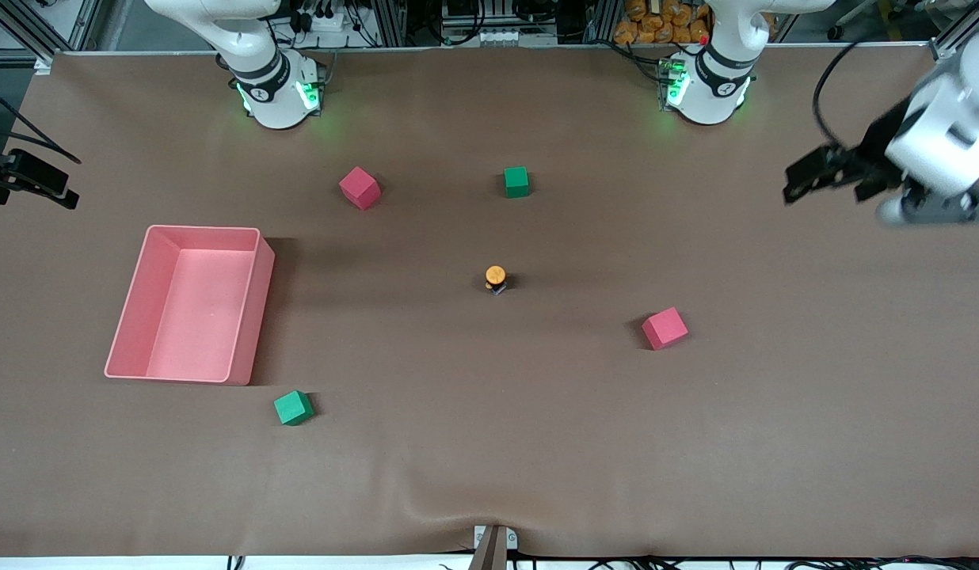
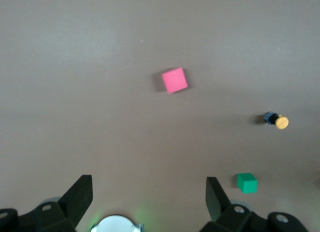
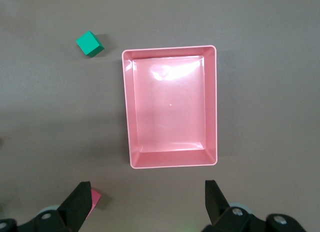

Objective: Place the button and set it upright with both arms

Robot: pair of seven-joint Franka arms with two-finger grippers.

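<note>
The button [image 1: 495,278] stands orange cap up mid-counter [image 1: 489,443], a green cube [image 1: 516,181] at its twelve o'clock and a pink cube [image 1: 664,328] at four, while the left gripper [image 2: 149,198] hovers jaws open over the left arm's end and the right gripper [image 3: 147,202] hangs jaws open above the pink bin [image 1: 252,317].

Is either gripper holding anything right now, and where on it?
Nothing held. Left gripper and right gripper are both open and empty; the button stands alone mid-table.

The front camera looks down from high, facing my bases. My left wrist camera shares the button [image 2: 281,122] with it; my right wrist camera shares the pink tray [image 3: 212,99].
</note>
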